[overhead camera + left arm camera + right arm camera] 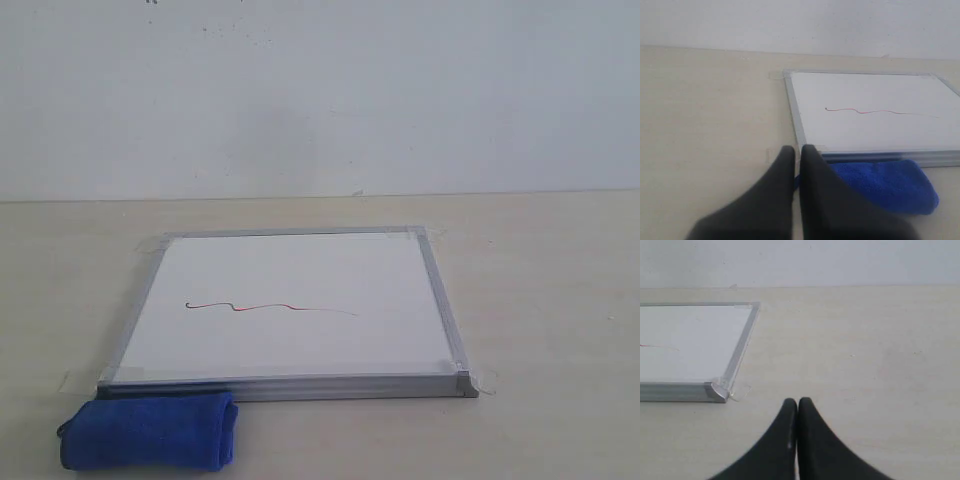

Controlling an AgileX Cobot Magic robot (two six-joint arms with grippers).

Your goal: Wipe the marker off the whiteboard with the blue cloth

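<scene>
The whiteboard (290, 290) lies flat on the table, silver-framed with tape at its corners. Across its middle runs the marker (268, 307), a thin wavy red line; it also shows as the marker (880, 112) in the left wrist view. The blue cloth (150, 431) is a rolled bundle against the board's front left edge, also seen as the blue cloth (885, 182). My left gripper (797, 150) is shut, hanging before the cloth's end, holding nothing. My right gripper (798, 402) is shut over bare table, right of the whiteboard (690, 340). Neither gripper shows in the exterior view.
The pale wooden table (540, 300) stretches around the board, with a white wall (320, 90) behind its far edge. Loose clear tape (487, 381) sticks out at the board's front right corner.
</scene>
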